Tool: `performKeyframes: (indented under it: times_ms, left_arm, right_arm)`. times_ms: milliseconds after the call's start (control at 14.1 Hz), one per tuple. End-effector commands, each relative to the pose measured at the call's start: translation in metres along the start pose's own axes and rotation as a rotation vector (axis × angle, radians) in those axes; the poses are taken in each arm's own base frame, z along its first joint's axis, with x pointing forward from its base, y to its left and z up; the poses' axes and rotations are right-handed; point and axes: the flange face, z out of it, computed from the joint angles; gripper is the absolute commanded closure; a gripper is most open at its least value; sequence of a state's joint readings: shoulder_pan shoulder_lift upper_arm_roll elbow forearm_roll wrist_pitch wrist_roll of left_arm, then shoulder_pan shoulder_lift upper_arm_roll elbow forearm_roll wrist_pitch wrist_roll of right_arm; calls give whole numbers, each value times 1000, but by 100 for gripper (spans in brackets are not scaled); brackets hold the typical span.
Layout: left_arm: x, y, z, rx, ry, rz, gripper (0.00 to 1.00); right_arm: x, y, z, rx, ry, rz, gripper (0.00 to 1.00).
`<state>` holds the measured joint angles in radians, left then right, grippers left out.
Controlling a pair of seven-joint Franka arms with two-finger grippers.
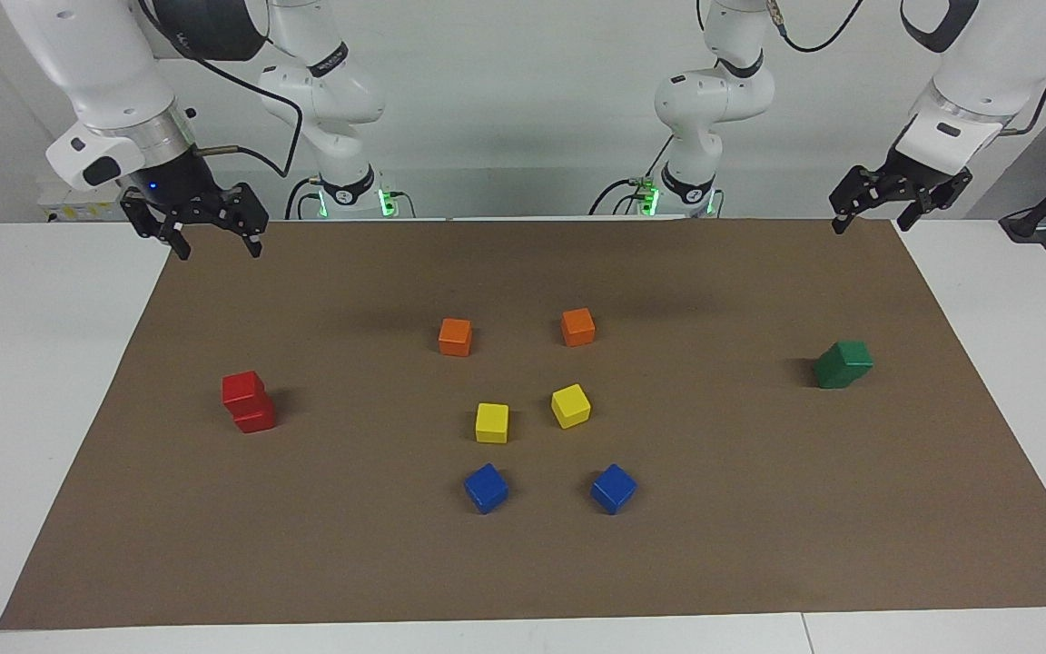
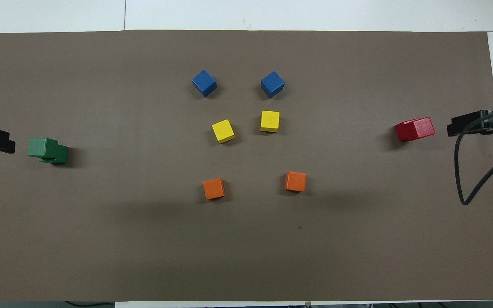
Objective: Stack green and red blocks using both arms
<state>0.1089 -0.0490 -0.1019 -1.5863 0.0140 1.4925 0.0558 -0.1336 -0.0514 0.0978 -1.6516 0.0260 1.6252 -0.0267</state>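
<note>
mat (image 1: 759, 545) occupied between stacks | obstacles mid-mat: orange cubes (image 1: 455, 336), yellow cubes (image 1: 491, 422), blue cubes (image 1: 486, 488)

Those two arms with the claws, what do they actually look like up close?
Both are glossy white, rounded segments with dark grey joint bands and black cables. Each ends in a small black two-finger claw: right gripper and left gripper.

A white table (image 1: 33, 381) carries a brown mat (image 1: 523, 563) — frame centre holds orange cubes (image 1: 455, 336), yellow cubes (image 1: 491, 422) and blue cubes (image 1: 486, 488); red stack (image 1: 248, 401) at middle left, green stack (image 1: 843, 363) at middle right.
</note>
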Motion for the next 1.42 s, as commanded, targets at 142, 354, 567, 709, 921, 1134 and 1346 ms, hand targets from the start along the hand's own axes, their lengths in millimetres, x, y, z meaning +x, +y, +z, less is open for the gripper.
performKeyframes:
  times_ms: [142, 354, 567, 709, 921, 1134, 1346]
  left_arm:
    - [5, 1, -2, -7, 2, -15, 0]
    - [7, 1, 0, -7, 2, -15, 0]
    - [16, 0, 9, -10, -5, -16, 0]
    - [17, 1, 11, -10, -10, -13, 0]
    - [16, 3, 12, -10, -16, -10, 0]
    - [16, 4, 13, -10, -14, -8, 0]
    - [20, 4, 17, -59, 11, -20, 0]
  right_arm:
    - [3, -22, 1, 6, -24, -41, 0]
    - [3, 2, 1, 12, -26, 2, 0]
    - [4, 2, 3, 10, -28, 3, 0]
    - [4, 2, 2, 10, -25, 5, 0]
    - [4, 2, 2, 10, -25, 3, 0]
    - [4, 3, 2, 10, -26, 5, 0]
    - [4, 6, 3, -4, -31, 7, 0]
